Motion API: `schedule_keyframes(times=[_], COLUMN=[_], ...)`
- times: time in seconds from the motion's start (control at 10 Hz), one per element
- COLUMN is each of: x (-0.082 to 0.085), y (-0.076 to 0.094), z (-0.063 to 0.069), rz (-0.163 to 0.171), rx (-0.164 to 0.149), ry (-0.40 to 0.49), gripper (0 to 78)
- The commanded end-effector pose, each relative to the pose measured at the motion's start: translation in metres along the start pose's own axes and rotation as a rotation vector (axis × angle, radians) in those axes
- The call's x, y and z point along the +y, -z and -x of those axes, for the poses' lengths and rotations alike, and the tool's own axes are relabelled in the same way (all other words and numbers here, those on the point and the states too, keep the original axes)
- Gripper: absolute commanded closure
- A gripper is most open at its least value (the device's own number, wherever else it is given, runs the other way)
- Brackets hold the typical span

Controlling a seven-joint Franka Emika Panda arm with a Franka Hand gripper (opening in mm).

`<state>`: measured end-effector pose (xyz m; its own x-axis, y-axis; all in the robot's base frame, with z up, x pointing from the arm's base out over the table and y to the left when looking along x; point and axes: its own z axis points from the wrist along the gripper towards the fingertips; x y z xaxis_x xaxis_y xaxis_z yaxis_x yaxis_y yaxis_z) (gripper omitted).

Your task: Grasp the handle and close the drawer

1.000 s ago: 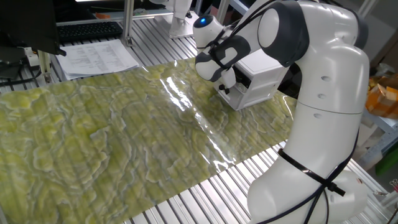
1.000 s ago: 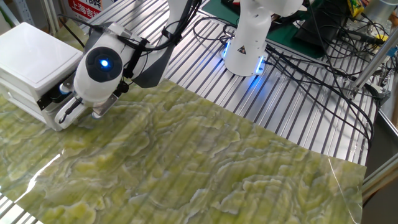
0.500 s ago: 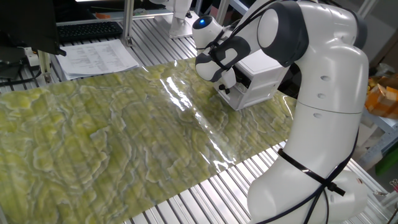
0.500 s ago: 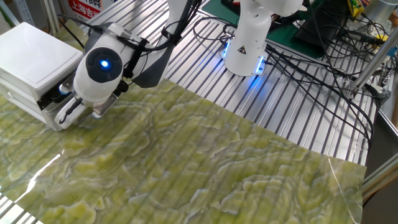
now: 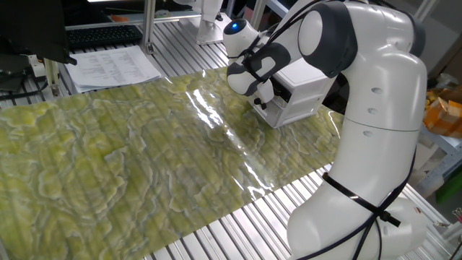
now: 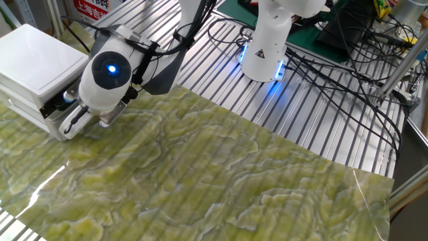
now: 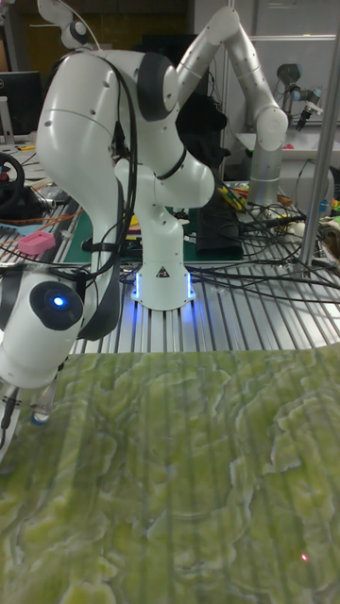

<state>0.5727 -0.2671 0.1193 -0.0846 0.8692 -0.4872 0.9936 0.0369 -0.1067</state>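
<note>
The white two-tier cabinet stands at the edge of the green patterned mat. Its lower white drawer juts out slightly from the body. My gripper is pressed right up against the drawer front. A pale finger lies along that front. The handle is hidden behind the hand in both fixed views, and the fingers are open, not closed on it. In the tall fixed view only the wrist and a sliver of the gripper appear at the left edge; the cabinet is out of frame.
A green-yellow mat covers the slatted metal table. Papers and a keyboard lie at the back left. My arm's base and a tangle of cables sit behind. A second arm stands further back.
</note>
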Motion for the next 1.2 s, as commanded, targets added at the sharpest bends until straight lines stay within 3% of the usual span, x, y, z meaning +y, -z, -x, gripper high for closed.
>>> schedule_keyframes(times=[0.1, 0.4, 0.5, 1.2], x=[0.0043, 0.0053, 0.0053, 0.0053], y=[-0.0031, -0.0031, -0.0031, -0.0031], z=[0.0008, 0.0026, 0.0027, 0.0027], rz=[0.007, 0.009, 0.009, 0.009], rx=[-0.002, -0.009, -0.01, -0.01], ry=[-0.001, 0.002, 0.002, 0.002], gripper=[0.1, 0.1, 76.1, 76.1])
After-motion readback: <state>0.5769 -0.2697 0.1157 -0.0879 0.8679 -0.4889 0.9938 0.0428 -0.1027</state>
